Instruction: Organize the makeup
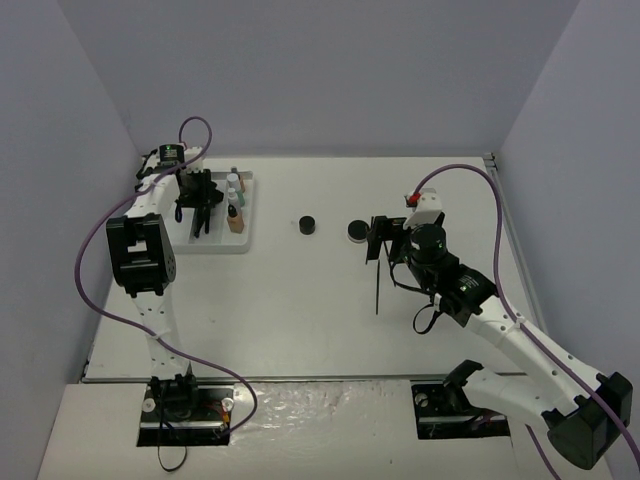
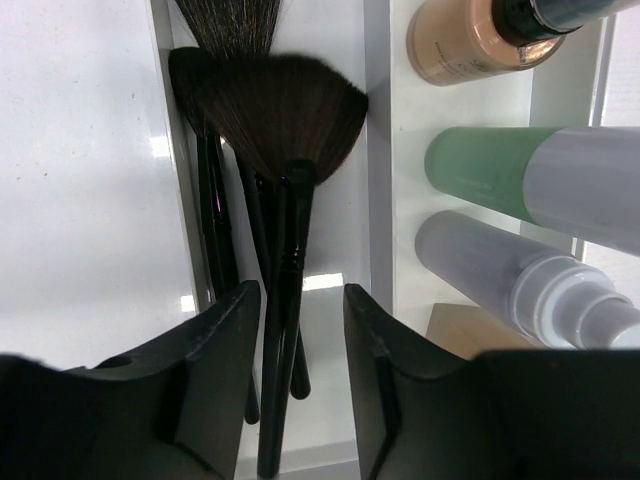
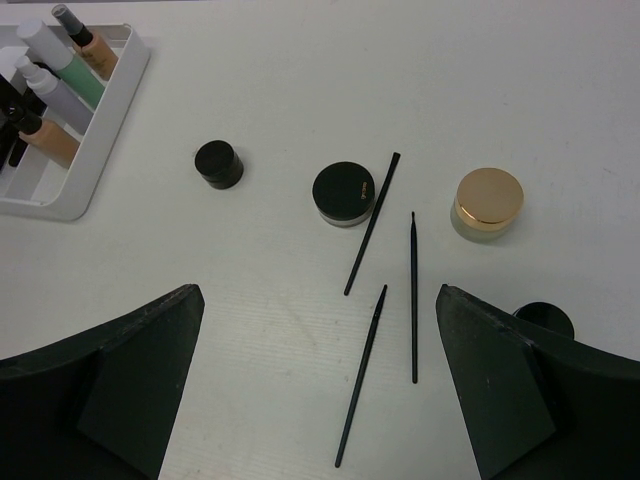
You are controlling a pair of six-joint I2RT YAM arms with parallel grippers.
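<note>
Left hand point(image 2: 300, 300) hangs over the white tray point(image 1: 240, 244), which sits near the far left corner of the desk point(image 1: 300, 320). Its fingers point(image 2: 225, 370) are apart and point down into the tray's middle compartment. Between them runs the handle of a black fan brush point(image 2: 285, 150), which lies in that compartment on top of other black brushes point(image 2: 215, 220). A clear gap shows on one side of the handle; I cannot tell whether the other finger touches it. The next compartment, across a divider, holds a tan bottle point(image 2: 465, 45), a green bottle point(image 2: 490, 170) and a lilac bottle point(image 2: 480, 265) side by side.

Right hand point(image 3: 318, 295) hovers above the desk, right of the middle, with its fingers spread wide and nothing between them. Loose makeup lies on the desk below it. A small black jar point(image 3: 218, 164) is nearest the tray, and a black-lidded jar point(image 3: 343, 192) sits beside it. A gold-lidded jar point(image 3: 488, 203) stands further toward the right edge. Three thin black pencils point(image 3: 413, 300) lie between and in front of the two larger jars. One of them slants just beside the black-lidded jar, and the other two are apart from everything else. Another dark round thing is partly hidden behind one finger of the right hand.
</note>
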